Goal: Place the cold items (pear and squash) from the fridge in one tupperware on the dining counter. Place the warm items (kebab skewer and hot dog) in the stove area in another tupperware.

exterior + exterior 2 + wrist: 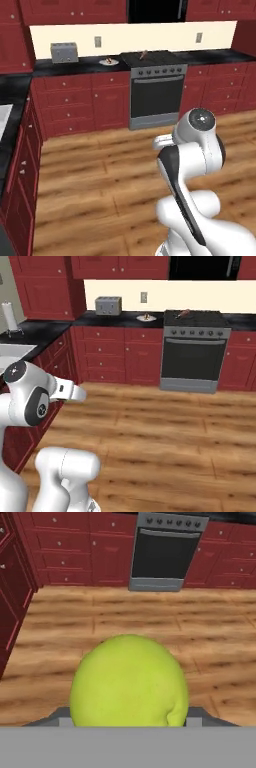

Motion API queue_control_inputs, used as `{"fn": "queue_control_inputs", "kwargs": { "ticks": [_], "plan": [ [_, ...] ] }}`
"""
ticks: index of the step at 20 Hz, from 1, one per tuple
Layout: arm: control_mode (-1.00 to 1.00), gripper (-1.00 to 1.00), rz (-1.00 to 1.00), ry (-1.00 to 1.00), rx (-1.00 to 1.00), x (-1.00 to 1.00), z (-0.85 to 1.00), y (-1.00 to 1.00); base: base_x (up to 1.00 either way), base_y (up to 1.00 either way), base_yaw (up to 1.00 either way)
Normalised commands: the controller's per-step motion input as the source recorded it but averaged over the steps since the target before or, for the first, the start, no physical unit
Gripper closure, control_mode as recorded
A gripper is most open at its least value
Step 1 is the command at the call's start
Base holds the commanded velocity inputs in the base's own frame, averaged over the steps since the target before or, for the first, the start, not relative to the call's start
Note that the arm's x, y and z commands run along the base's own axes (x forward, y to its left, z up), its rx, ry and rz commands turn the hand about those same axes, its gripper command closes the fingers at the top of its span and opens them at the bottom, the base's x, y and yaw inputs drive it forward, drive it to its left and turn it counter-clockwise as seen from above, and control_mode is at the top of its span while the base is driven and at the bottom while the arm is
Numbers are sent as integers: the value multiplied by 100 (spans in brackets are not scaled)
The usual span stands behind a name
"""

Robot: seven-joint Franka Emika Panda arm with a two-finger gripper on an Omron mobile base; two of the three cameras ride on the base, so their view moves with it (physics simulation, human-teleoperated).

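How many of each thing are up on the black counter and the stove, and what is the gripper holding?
Toaster: 1
Plate with food: 1
Food item on the stove: 1
Paper towel roll: 1
Pear in the gripper: 1
Total: 5

Both base views set behind the white arm (192, 170), left and right, facing forward and down across the wood floor (165, 436) toward the far stove (155, 92), toaster (108, 305) and red cabinets (80, 102), all shared. Hand view low and close, pressed against the pear (129, 682), facing the same stove.
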Motion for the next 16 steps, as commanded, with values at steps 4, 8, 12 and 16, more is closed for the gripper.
{"fn": "queue_control_inputs", "kwargs": {
  "ticks": [4, 8, 12, 16],
  "plan": [
    [100, 100, 0, 0, 0, 0, 0, 0, -100, 40, 14],
    [100, 100, 0, 0, 0, 0, 0, 0, -100, 38, 14],
    [100, 100, 0, 0, 0, 0, 0, 0, -100, 26, 14],
    [100, 100, 0, 0, 0, 0, 0, 0, -100, 32, 11]
  ]
}}
